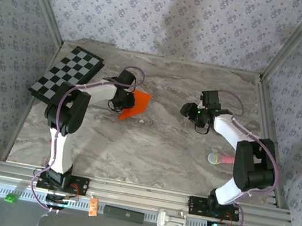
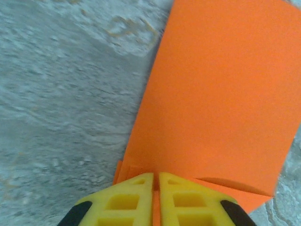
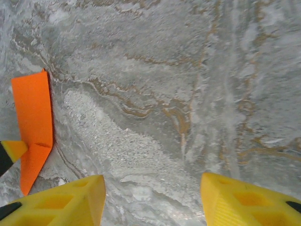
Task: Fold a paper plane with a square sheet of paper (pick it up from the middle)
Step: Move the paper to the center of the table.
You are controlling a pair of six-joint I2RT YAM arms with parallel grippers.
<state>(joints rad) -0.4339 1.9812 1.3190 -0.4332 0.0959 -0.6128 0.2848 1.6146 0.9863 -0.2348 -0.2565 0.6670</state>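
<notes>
Near edge: aluminium rail point(image 1: 142, 193) runs along it, with both arm bases bolted on.
Worktop point(image 1: 162, 150): grey marbled surface with brown veins.
Room: walls point(image 1: 174, 12) papered in pale lilac with a small floral repeat close the far, left and right sides.
Left hand point(image 2: 155, 181): yellow fingers together, clamped on one edge of the square sheet of paper point(image 2: 221, 94).
Paper position: bright orange and creased, left of the worktop's centre toward the far edge; whether it rests on the surface I cannot tell.
Right hand point(image 3: 153, 188): fingers apart, holding nothing, over marbled surface right of centre, well apart from the paper.
Checkerboard point(image 1: 67, 75): black-and-white, at the far left corner, overhanging the left edge.
Pink-handled object point(image 1: 219, 158): near the right edge, beside the right arm; too small to identify.
</notes>
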